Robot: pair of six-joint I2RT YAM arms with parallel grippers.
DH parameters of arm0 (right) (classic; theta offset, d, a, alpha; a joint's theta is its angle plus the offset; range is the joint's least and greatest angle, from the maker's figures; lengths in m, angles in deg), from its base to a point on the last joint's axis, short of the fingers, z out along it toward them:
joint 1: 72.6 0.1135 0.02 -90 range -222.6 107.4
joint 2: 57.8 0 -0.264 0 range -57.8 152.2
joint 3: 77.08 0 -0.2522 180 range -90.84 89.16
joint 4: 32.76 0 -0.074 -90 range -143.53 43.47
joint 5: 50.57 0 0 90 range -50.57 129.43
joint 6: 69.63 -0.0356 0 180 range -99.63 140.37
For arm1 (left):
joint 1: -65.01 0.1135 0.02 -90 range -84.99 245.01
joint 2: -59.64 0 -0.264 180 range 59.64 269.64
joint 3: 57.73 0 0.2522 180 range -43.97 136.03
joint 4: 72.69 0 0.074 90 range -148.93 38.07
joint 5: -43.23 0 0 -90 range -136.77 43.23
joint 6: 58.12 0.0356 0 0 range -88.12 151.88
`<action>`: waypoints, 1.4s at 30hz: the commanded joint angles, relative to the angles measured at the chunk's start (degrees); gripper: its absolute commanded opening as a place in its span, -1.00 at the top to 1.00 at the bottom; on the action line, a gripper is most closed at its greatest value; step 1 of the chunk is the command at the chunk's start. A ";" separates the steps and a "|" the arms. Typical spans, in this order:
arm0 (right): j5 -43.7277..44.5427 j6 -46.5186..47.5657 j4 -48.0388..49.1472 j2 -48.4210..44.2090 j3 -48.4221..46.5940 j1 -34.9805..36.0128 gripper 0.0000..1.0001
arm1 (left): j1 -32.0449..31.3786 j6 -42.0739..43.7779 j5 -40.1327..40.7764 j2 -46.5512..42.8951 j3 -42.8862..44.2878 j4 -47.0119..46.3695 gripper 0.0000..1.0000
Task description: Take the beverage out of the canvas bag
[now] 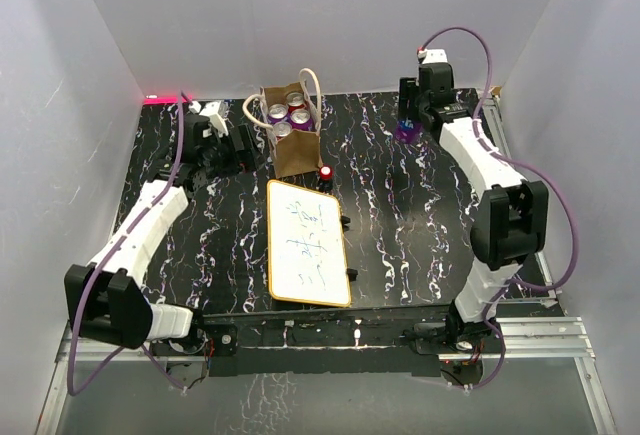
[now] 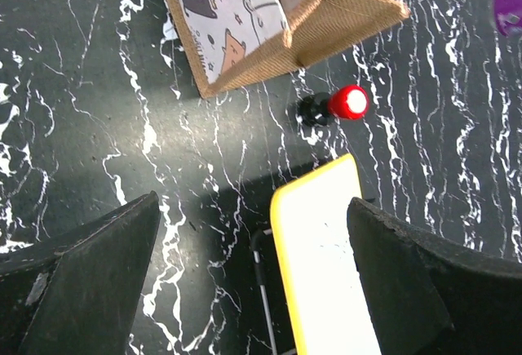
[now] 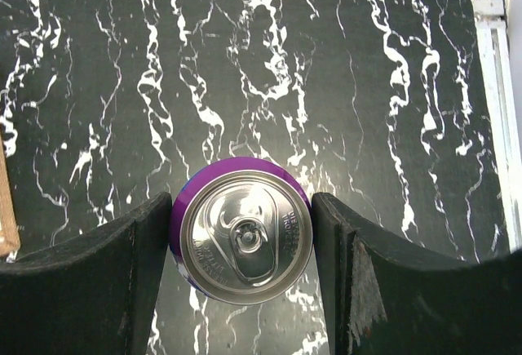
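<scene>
The tan canvas bag (image 1: 294, 151) stands upright at the back middle of the table, its cream handles raised, with several purple-topped cans (image 1: 287, 119) inside. To its right, one purple beverage can (image 3: 245, 237) (image 1: 406, 133) sits upright between the right gripper's (image 3: 242, 245) fingers, which press on both of its sides. I cannot tell whether the can rests on the table. The left gripper (image 2: 253, 277) (image 1: 243, 151) hangs open and empty, just left of the bag (image 2: 326, 20), over the tabletop and the whiteboard's corner.
A yellow-framed whiteboard (image 1: 306, 243) (image 2: 326, 273) lies in front of the bag. A red-capped black object (image 1: 326, 172) (image 2: 347, 103) stands between bag and board. Two small black pieces (image 1: 351, 273) lie by the board's right edge. White walls close in three sides.
</scene>
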 commanded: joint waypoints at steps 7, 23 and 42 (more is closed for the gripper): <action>-0.34 4.77 16.57 8.16 -6.08 -0.03 0.85 | -0.07 -3.46 -3.27 -7.28 -3.59 4.23 -0.93; 0.34 7.26 10.21 20.09 -17.78 0.03 0.84 | -0.08 -3.38 -3.70 -6.51 -1.21 5.21 -0.93; 1.88 7.72 5.95 22.26 -19.61 0.02 -0.21 | -0.02 -3.03 -4.02 -6.81 -2.94 4.28 -0.93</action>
